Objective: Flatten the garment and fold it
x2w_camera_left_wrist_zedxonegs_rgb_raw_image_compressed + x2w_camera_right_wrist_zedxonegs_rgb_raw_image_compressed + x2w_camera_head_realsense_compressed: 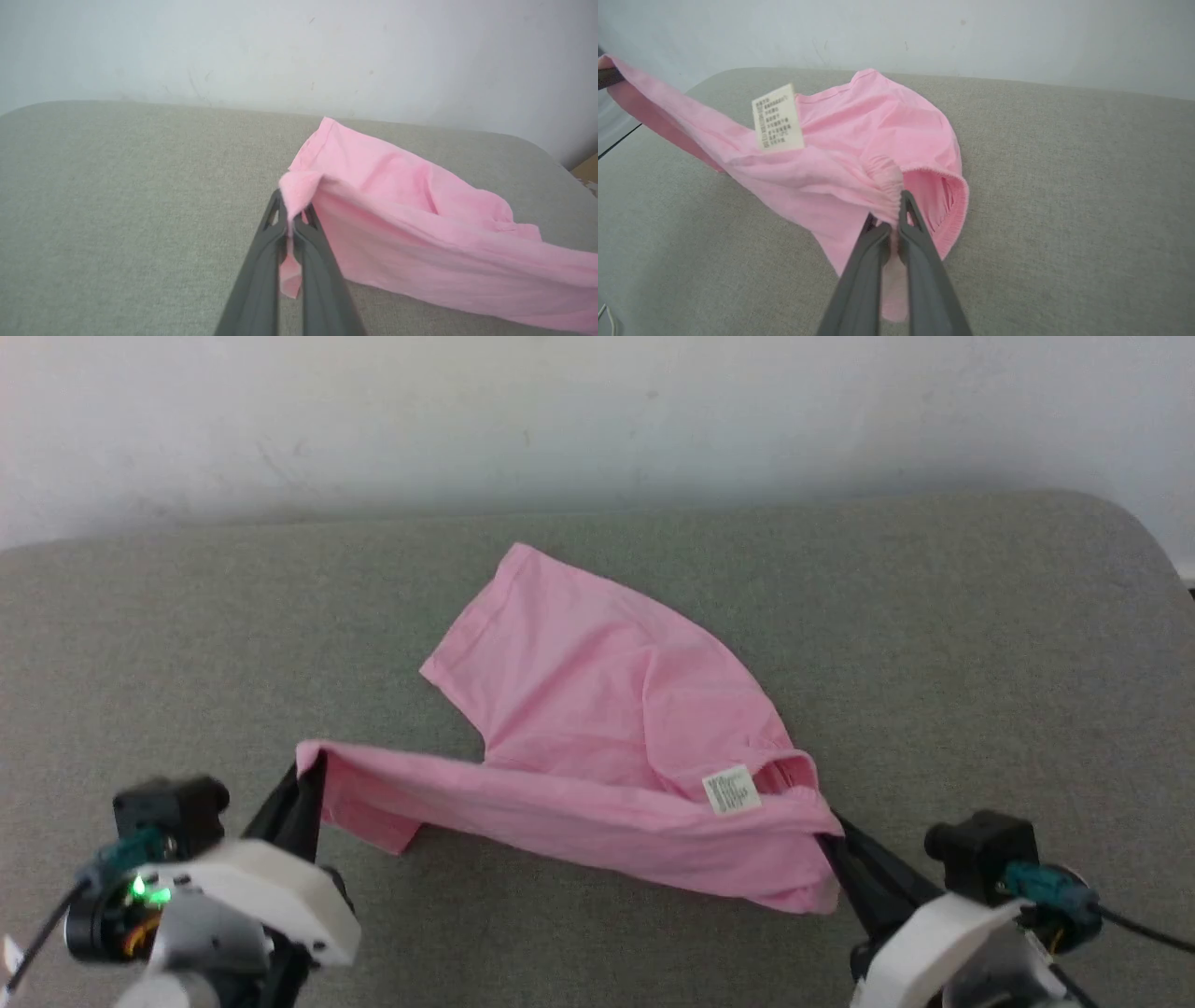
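The pink garment lies across the middle of the grey cushioned surface, its near edge lifted and stretched between my two grippers. My left gripper is shut on the garment's left corner; in the left wrist view the cloth is pinched between the dark fingers of that gripper. My right gripper is shut on the gathered waistband at the right; the right wrist view shows its tips closed on the ruffled edge of the garment. A white label hangs near the right end.
A pale wall rises behind the grey surface. The surface has rounded far corners. Bare grey fabric lies to the left and right of the garment.
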You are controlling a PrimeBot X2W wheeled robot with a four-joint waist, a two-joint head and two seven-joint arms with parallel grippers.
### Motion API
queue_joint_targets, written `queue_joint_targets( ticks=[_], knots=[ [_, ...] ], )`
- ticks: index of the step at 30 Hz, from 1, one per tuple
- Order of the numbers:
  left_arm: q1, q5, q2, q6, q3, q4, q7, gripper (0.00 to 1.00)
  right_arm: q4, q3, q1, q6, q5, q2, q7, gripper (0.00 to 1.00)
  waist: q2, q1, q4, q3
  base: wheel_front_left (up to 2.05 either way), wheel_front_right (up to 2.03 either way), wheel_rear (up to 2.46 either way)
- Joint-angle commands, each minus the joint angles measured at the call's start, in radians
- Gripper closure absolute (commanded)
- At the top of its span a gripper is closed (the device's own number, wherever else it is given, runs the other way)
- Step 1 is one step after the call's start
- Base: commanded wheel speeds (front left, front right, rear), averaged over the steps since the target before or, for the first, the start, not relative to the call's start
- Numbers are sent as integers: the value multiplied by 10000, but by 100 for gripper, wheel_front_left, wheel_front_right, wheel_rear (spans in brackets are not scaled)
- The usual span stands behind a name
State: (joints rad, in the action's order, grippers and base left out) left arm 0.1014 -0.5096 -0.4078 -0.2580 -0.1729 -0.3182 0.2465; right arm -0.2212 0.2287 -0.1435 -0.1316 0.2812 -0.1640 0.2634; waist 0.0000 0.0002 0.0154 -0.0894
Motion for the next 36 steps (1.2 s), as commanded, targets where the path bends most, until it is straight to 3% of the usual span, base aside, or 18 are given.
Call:
queue_joint_targets(
  ticks=[1, 7, 13, 20, 27, 28, 29, 30, 31, 32, 36],
  knots=[
    [-750, -94, -96, 269, -1, 407, 24, 100, 281, -4, 581, 9, 11, 77, -48, 100, 0, -2, 152, -641, 0, 0, 0],
    [-4262, -304, -17, 1407, -355, 2896, 84, 100, 1892, -40, 2847, 9, 337, 375, 3, 100, 0, -2, 364, -1810, 0, 0, 0],
    [-7430, -217, 307, 2275, -981, 5674, 568, 100, 3281, 153, 4724, 9, 729, 482, -67, 100, 0, -2, 834, -2791, 0, 0, 0],
    [-9897, -44, 599, 2882, -1366, 8732, 665, 100, 4608, 645, 6090, 9, 1101, 639, -629, 100, 0, -2, 1655, -3434, 0, 0, 0],
    [-11030, 120, 750, 3052, -1473, 10980, 58, 100, 5643, 920, 6608, 9, 1527, 778, -1224, 100, 0, -2, 2107, -3638, 0, 0, 0],
    [-11099, 107, 769, 3090, -1497, 11285, 82, 100, 5739, 1016, 6650, 9, 1620, 793, -1286, 80, 0, -2, 2142, -3650, 0, 0, 0],
    [-11155, 67, 799, 3139, -1505, 11570, 102, 100, 5817, 1161, 6701, 9, 1645, 782, -1365, 51, 0, -2, 2167, -3650, 0, 0, 0],
    [-11196, 14, 841, 3200, -1514, 11833, 129, 100, 5904, 1276, 6732, 9, 1688, 778, -1438, 0, 0, -2, 2182, -3643, 0, 0, 0],
    [-11231, -22, 874, 3245, -1522, 12055, 122, 60, 5974, 1397, 6759, 9, 1736, 767, -1495, 0, 0, -2, 2190, -3633, 0, 0, 0],
    [-11252, -77, 922, 3283, -1511, 12247, 78, 2, 6009, 1515, 6793, 9, 1759, 740, -1610, 0, 0, -2, 2187, -3608, 0, 0, 0],
    [-11182, -452, 1144, 3535, -1385, 12706, -262, 0, 6007, 1771, 6736, 9, 1685, 561, -2330, 0, 0, -2, 2040, -3330, 0, 0, 0]
  ],
)
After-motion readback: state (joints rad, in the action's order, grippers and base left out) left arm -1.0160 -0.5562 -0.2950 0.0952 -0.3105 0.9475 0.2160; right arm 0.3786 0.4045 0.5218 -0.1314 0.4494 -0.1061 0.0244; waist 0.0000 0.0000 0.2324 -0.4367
